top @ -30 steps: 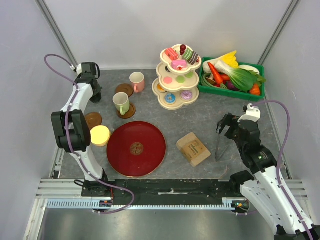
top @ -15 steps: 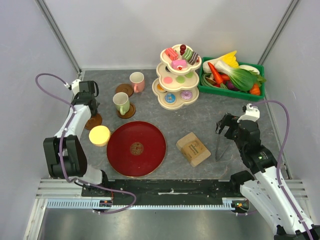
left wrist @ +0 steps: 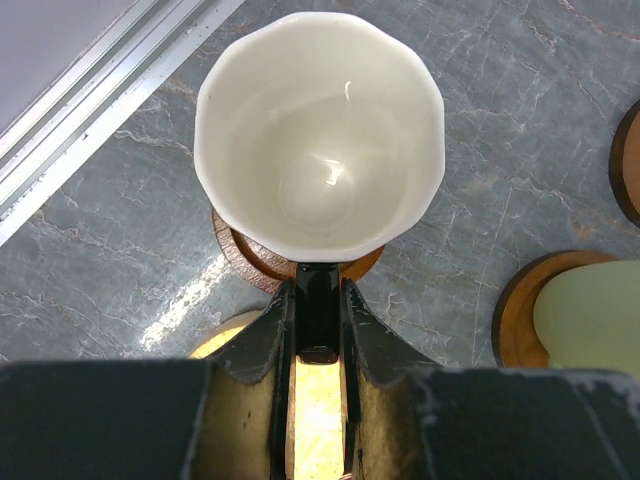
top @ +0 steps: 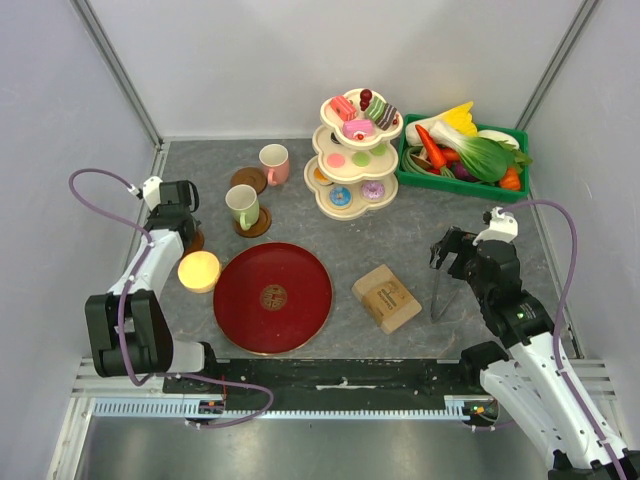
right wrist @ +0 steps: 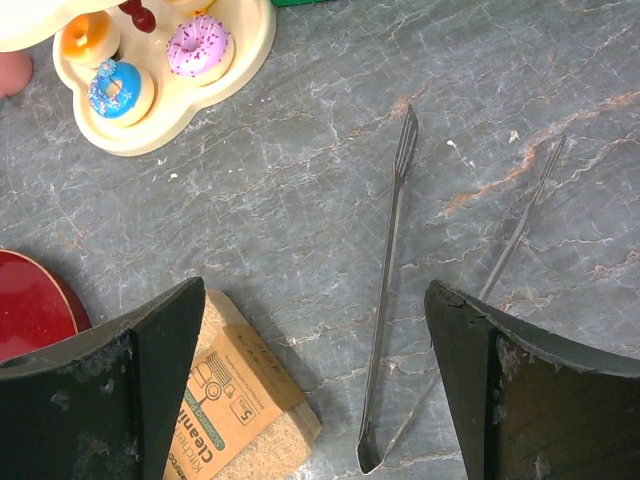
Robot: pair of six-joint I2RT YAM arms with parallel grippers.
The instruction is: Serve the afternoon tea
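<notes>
My left gripper (left wrist: 317, 290) is shut on the black handle of a mug with a white inside (left wrist: 320, 130). The mug is upright over a brown coaster (left wrist: 245, 265); I cannot tell whether it touches. In the top view the left gripper (top: 176, 222) hides that mug at the table's left edge. A pale-green mug (top: 241, 205) stands on a coaster (top: 257, 224). A pink mug (top: 274, 162) stands beside a bare coaster (top: 248, 179). Toy pastries fill a three-tier stand (top: 352, 155). My right gripper (top: 447, 250) is open and empty above metal tongs (right wrist: 390, 300).
A red plate (top: 272, 297) lies at the near middle, a yellow disc (top: 199, 271) to its left. A tan block (top: 386, 297) lies right of the plate. A green crate (top: 505, 180) of toy vegetables stands at the back right. Walls enclose the table.
My left gripper has come from the far left corner toward the near side with the mug, stopping over the left coaster. The right arm has not moved.
</notes>
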